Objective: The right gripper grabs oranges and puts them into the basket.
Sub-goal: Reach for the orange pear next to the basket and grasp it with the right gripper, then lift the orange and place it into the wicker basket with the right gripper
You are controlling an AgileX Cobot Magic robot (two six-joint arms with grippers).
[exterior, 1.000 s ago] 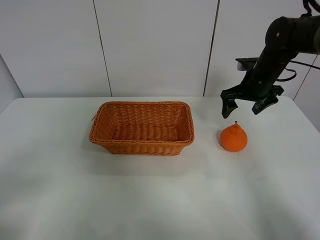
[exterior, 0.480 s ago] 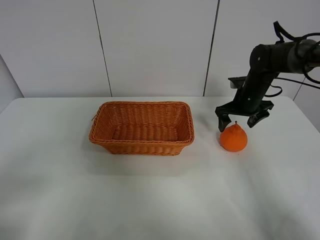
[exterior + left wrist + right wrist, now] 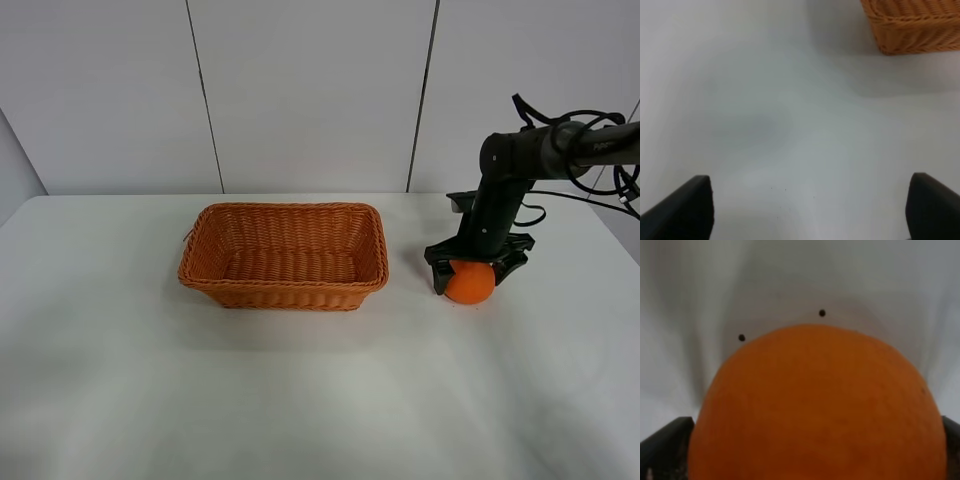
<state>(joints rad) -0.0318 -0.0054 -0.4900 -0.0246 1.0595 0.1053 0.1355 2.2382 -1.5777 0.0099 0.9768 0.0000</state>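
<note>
1. Right, the orange sits on the worktop, beside the basket. I judge it light and firm with a slick rind, best gripped across its round belly.
2. My right pincer straddles it, fingers apart, not clamped as far as I can see.
3. My left pincer hangs apart, holding nothing.
</note>
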